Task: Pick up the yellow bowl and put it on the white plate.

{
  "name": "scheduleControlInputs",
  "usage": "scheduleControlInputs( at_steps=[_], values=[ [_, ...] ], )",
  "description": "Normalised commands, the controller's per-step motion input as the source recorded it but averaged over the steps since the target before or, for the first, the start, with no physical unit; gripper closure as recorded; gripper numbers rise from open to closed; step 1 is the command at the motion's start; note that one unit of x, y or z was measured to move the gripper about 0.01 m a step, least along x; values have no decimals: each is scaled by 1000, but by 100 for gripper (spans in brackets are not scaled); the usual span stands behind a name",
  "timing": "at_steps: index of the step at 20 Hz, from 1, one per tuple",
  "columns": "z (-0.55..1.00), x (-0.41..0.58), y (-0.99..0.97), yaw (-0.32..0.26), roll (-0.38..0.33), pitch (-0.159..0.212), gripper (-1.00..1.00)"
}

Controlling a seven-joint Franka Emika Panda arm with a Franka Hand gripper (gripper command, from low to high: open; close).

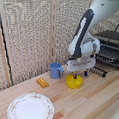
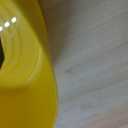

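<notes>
Wooden table [image 1: 92, 101] fronts woven-panel wall [image 1: 29, 32]; black rack [image 1: 111, 50] alongside.

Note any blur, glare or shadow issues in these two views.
Exterior view: low resolution and soft; the yellow bowl throws a faint shadow on the table. Wrist view: very close, the bowl fills much of the frame, blurred, with small white glare spots on its inner wall.

- Exterior view: even, soft light, low-res, slightly blurry overall.
- Wrist view: very close, out of focus; small white glare spots on yellow vessel [image 2: 22, 75].
</notes>
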Motion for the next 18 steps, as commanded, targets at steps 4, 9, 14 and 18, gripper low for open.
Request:
scheduleControlInputs(
  at_steps=[4, 9, 14, 18],
  values=[
    [-219, 4, 0, 33, -21, 0, 100],
    [-82, 0, 18, 7, 0, 7, 100],
    [-6, 87, 134, 3, 0, 1, 100],
    [60, 103, 47, 2, 0, 0, 100]
  ],
)
